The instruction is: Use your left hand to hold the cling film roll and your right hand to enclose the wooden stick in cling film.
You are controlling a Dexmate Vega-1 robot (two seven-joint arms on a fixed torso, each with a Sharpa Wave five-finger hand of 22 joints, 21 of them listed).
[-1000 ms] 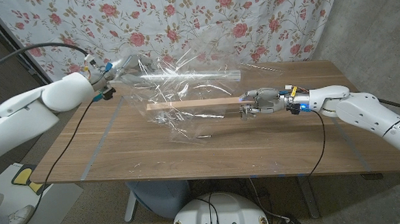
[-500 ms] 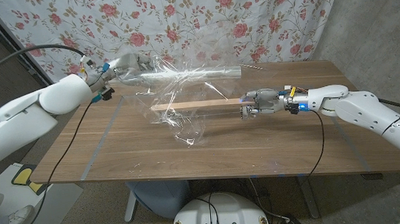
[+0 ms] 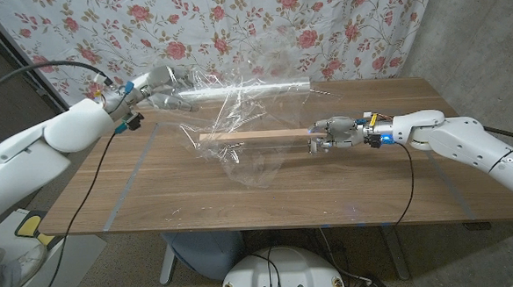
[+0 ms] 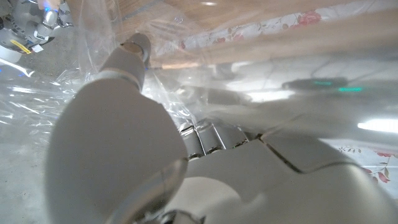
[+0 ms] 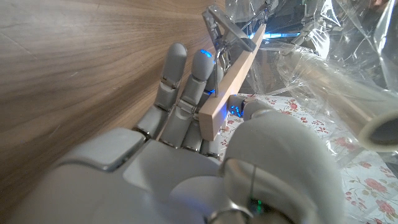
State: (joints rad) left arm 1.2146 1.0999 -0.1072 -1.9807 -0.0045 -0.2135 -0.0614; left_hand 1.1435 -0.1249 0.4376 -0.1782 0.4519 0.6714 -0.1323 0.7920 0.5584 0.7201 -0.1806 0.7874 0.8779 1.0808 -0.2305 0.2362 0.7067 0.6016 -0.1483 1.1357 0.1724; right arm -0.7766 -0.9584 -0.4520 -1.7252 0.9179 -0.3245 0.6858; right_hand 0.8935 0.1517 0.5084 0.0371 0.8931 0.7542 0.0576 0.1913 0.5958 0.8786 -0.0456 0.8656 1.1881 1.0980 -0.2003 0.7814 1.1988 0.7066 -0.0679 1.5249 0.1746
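Left hand (image 3: 158, 83) grips the cling film roll (image 3: 236, 91) aloft, the film sheet (image 3: 229, 127) hanging loose. Right hand (image 3: 333, 134) clasps the wooden stick (image 3: 256, 139) level above the table (image 3: 153, 193), half draped, for wrapping.

A wooden table (image 3: 347, 200) spreads under and before both hands, with pale tape lines (image 3: 127, 190) on its top, one running out below the left hand and another (image 3: 443, 182) on the right hand's side. A cloth (image 3: 259, 25) with red roses hangs behind the table, beyond both hands. A grey wall (image 3: 479, 26) stands past the right hand. Black cables (image 3: 67, 228) droop over the table's near edge under each arm
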